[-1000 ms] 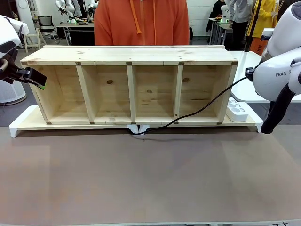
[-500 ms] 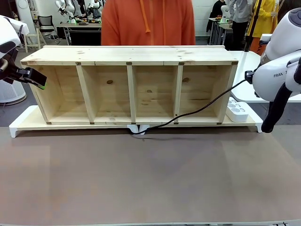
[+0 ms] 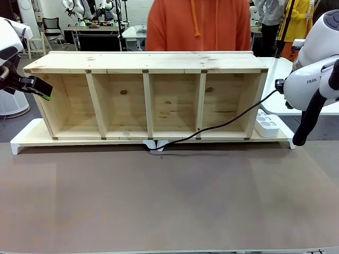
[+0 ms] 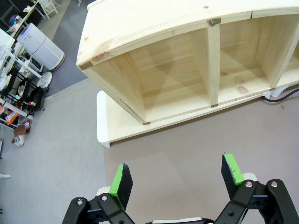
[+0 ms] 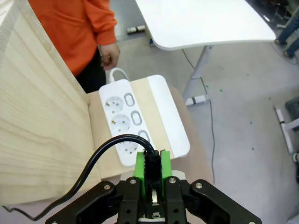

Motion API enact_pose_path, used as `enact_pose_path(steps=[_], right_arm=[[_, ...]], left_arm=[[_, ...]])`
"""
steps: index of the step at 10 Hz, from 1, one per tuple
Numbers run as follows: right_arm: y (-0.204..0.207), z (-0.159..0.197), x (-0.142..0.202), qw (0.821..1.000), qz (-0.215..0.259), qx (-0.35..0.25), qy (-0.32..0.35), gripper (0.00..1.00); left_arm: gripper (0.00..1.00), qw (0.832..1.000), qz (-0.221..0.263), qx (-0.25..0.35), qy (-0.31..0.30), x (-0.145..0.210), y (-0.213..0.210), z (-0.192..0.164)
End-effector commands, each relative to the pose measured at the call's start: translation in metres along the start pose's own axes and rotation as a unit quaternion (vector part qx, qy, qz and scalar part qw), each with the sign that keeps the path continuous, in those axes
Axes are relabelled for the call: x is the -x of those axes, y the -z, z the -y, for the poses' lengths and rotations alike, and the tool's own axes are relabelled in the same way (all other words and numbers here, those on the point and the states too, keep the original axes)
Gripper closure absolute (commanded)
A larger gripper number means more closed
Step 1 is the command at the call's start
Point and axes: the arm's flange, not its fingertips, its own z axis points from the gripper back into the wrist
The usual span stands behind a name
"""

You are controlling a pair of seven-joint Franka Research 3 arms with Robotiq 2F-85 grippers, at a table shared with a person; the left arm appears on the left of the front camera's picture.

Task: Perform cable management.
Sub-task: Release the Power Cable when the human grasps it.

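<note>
The cable is a thin black cord that runs from a loop at the shelf's front base up and right to my right gripper. In the right wrist view the cable's plug end sits pinched between the green pads of my right gripper, which is shut on it above the white power strip. My left gripper hangs open beside the left end of the wooden shelf. Its green pads stand wide apart with nothing between them.
The shelf rests on a white board at the table's far side. The power strip lies on that board at the right end. A person in an orange hoodie stands behind the shelf, one hand near the strip. A white side table stands beyond.
The person behind the shelf has stepped to the right. My right arm has shifted slightly with the cable in its grip. The left arm has not moved.
</note>
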Motion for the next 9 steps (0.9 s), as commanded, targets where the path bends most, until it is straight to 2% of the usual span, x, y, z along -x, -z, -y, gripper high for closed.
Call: enact_pose_path(steps=[1,9], right_arm=[[0.0,0.0002,0.001,1.0,0.001,0.001,-0.001,0.84],[0.0,0.0002,0.001,1.0,0.001,0.001,-0.001,0.84]], left_arm=[[0.0,1.0,0.0,-0.001,-0.002,0.0001,-0.0001,-0.0001],[0.0,1.0,0.0,-0.001,-0.002,0.0001,-0.0001,-0.0001]])
